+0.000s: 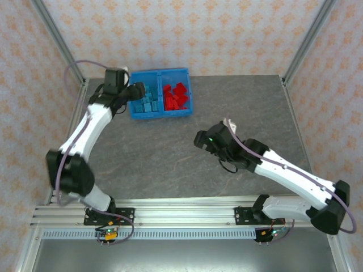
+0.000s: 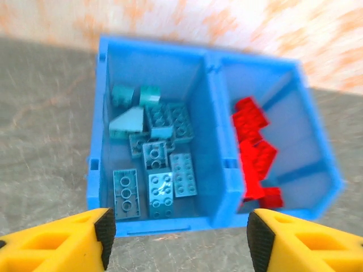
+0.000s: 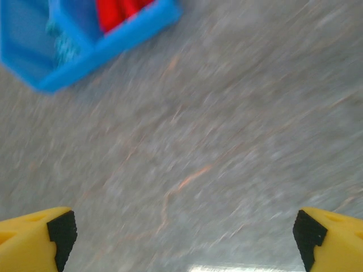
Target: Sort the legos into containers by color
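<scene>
- The table point(image 1: 238, 107) is a grey, stone-patterned top with faint orange veins. It is closed in by walls point(image 1: 198, 34) papered cream with a small orange motif.
- Two slanted metal posts point(image 1: 57, 39) rise at the far corners, and a ribbed aluminium rail point(image 1: 187, 214) runs along the near edge, where both arms are bolted.
- One translucent blue bin point(image 1: 161, 115) sits at the far side of the table, left of centre. A central wall point(image 2: 220, 141) splits it into two side-by-side compartments.
- The left compartment point(image 2: 108, 113) holds the light blue legos point(image 2: 160, 195): about eleven small studded bricks lying loosely on its floor. Several are flat with studs up, and one is a pale wedge.
- The right compartment point(image 2: 300, 130) holds the red legos point(image 2: 252, 153), heaped against the central wall (they overlap too much for an exact count; eight or so).
- The left hand point(image 2: 181, 235) hangs at the bin's near-left corner, its yellow, black-tipped fingers point(image 2: 105, 229) spread wide apart. It grips nothing.
- The right hand point(image 3: 184, 235) is over bare table, right of centre and well apart from the bin, fingers likewise wide apart (the wrist view is blurred).
</scene>
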`<state>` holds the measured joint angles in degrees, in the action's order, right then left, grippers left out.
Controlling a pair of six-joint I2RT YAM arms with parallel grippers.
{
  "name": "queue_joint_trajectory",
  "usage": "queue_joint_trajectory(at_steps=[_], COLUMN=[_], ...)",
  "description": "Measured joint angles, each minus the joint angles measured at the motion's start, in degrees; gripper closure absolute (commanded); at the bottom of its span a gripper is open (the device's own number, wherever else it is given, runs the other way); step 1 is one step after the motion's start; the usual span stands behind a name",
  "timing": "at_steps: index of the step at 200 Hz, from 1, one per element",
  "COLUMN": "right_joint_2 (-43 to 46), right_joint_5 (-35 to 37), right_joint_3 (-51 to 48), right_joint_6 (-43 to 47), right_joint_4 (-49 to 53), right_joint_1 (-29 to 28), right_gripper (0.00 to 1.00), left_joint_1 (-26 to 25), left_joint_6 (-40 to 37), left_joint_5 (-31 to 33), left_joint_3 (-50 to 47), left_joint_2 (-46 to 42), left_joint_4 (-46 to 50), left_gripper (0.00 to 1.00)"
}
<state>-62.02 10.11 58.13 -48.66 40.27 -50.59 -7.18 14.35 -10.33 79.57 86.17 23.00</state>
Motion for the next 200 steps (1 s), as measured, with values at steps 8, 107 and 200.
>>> queue_joint_trajectory(at_steps=[8, 107, 200], right_joint_2=[2.78, -6.43, -27.52], right_joint_5=[4.31, 21.97, -0.44], right_joint_3=[-1.81, -17.94, -24.55], right_joint_6=[0.46, 32.68, 49.57], right_joint_4=[0.24, -27.56, -63.56], right_joint_1=[0.35, 32.83, 47.63], right_gripper=[0.01, 0.01, 0.01], left_joint_1=[-0.42, -1.44, -1.4], left_joint_6=[-0.96, -13.25, -14.88], left_joint_5=[-0.04, 10.6, 16.96], left_joint_3=[-4.15, -40.37, -52.74], left_joint_2=[-6.05, -35.45, -30.77], left_joint_4=[-1.14, -1.4, -18.34], left_gripper=[0.27, 0.0, 0.0])
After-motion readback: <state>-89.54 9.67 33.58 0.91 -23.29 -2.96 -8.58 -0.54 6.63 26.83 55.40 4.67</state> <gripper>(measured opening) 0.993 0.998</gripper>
